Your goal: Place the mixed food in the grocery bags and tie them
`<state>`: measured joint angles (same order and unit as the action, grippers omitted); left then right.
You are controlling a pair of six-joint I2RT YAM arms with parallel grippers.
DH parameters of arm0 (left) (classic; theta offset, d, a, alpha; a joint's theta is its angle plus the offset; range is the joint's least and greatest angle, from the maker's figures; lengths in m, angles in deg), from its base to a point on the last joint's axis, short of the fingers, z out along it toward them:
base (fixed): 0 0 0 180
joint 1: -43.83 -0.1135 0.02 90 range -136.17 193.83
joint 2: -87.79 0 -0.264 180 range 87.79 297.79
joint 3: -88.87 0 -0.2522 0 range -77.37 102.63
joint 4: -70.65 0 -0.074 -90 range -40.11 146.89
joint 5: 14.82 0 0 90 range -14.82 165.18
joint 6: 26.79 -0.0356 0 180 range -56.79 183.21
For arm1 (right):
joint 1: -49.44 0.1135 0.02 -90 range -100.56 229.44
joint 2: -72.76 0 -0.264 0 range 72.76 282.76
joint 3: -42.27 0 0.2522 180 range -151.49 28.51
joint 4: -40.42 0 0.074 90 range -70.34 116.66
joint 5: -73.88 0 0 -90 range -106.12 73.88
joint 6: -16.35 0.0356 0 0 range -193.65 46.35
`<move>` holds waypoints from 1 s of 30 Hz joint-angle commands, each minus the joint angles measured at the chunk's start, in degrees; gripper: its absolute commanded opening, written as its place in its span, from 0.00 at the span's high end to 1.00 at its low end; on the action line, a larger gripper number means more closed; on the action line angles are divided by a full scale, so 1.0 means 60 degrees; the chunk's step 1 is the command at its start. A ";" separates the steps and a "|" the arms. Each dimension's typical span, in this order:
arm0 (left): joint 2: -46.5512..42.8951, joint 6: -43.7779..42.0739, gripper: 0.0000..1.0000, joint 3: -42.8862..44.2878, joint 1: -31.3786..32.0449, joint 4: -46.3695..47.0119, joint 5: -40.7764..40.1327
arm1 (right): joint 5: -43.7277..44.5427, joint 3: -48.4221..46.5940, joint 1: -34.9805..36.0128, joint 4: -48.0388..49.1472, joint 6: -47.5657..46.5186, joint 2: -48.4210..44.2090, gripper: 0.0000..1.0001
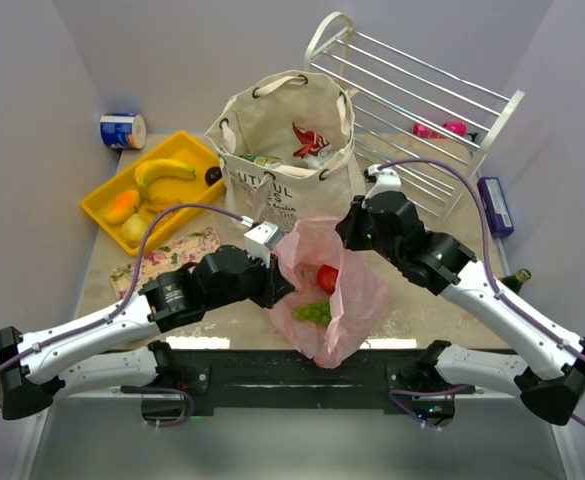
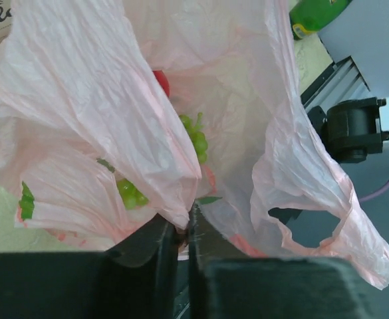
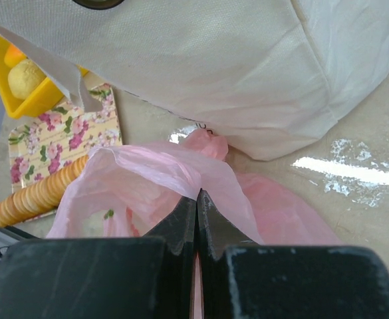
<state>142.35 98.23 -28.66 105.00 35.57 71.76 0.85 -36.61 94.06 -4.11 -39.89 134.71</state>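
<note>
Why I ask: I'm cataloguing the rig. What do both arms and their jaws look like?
Both the left arm and right arm have white links with black joint housings and black wrists. A purple cable loops along each. The jaws are matte black.

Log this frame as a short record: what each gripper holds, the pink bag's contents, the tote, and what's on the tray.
left gripper: fingers shut on the pink plastic bag, left edge
right gripper: fingers shut on the same bag, far right edge
pink plastic bag: mouth open, untied; red apple and green grapes inside
canvas tote: upright, open, red packet inside
yellow tray: banana and lemon not yet bagged
</note>
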 commanded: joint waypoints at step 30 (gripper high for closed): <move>0.0676 0.0403 1.00 0.0539 -0.2387 0.2191 0.0731 | -1.0021 0.3470 -0.0010 -0.2931 -0.0104 -0.5447 0.31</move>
<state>145.98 100.29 -28.20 91.49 45.91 75.87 -54.34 -18.93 94.06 -22.27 -39.26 102.30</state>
